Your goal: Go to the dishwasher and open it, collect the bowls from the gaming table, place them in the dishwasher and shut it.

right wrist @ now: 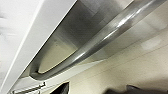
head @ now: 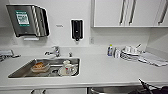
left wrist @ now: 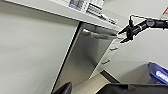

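Note:
The dishwasher (left wrist: 85,57) is a stainless-steel front under the white counter, and its bar handle (left wrist: 98,35) runs across its upper edge. My right gripper (left wrist: 121,37) hangs open right at the end of that handle; contact cannot be made out. The right wrist view looks along the handle (right wrist: 100,37) from close by. In the head view the dishwasher's top edge (head: 107,90) shows below the counter, with my right arm (head: 150,88) beside it. The bowls and the gaming table are out of view.
A sink (head: 15,72) in the white counter (head: 107,67) holds cups and a dish. Stacked crockery (head: 130,53) and a bottle (head: 110,50) stand at the back right. Wall cabinets (head: 125,12) hang above. Drawers (left wrist: 110,50) and a blue bin (left wrist: 160,73) flank the dishwasher.

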